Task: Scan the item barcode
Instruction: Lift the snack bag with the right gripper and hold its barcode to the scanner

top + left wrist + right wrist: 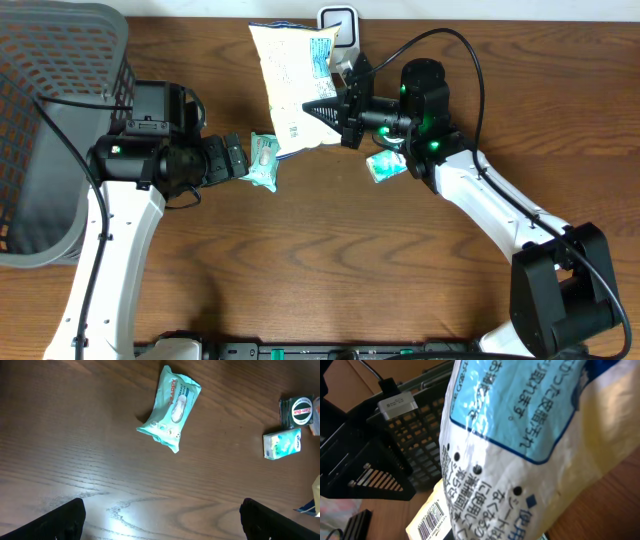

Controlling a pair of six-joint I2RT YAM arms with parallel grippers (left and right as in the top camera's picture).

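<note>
Our right end effector [325, 112] clamps a crinkly cream-and-blue plastic pack of cleaning sheets. Our left end effector [243, 160] gapes wide, a soft teal wipes pack [265, 163] at its three o'clock.

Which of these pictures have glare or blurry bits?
Right wrist view: the bag sits so close it fills the frame, with glints on its blue panel; the basket behind looks soft. Left wrist view: a pale glare patch on the table. Overhead: even light, faint shadows.
</note>
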